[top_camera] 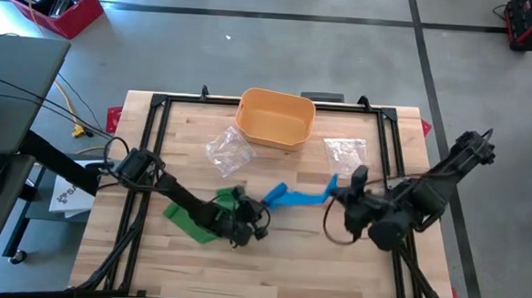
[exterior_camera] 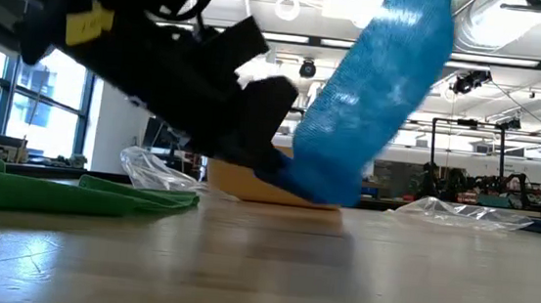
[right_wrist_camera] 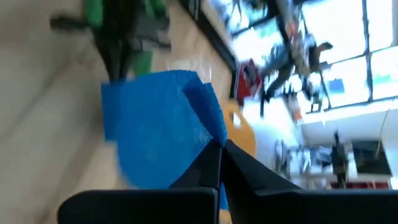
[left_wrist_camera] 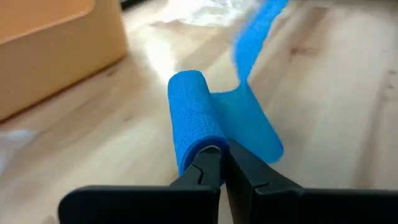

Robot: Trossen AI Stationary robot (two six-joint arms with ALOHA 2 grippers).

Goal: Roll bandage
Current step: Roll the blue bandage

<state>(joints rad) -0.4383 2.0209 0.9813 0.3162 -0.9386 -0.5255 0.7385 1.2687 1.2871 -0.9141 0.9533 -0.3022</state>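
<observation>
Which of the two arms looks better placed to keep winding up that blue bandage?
Probably the left. The left gripper is shut on the rolled end of the blue bandage, so it can turn the roll. The right gripper is shut on the loose end, lifted off the wooden table, with the strip hanging slack.

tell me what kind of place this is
Most likely a robotics lab or workshop: a wooden worktable on a bare concrete floor, a red bin of gear nearby, and exposed ceiling ducts with more rigs behind.

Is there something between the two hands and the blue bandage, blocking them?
Nothing visible. The left hand is shut on the rolled end of the blue bandage, and the right hand is shut on its loose end.
</observation>
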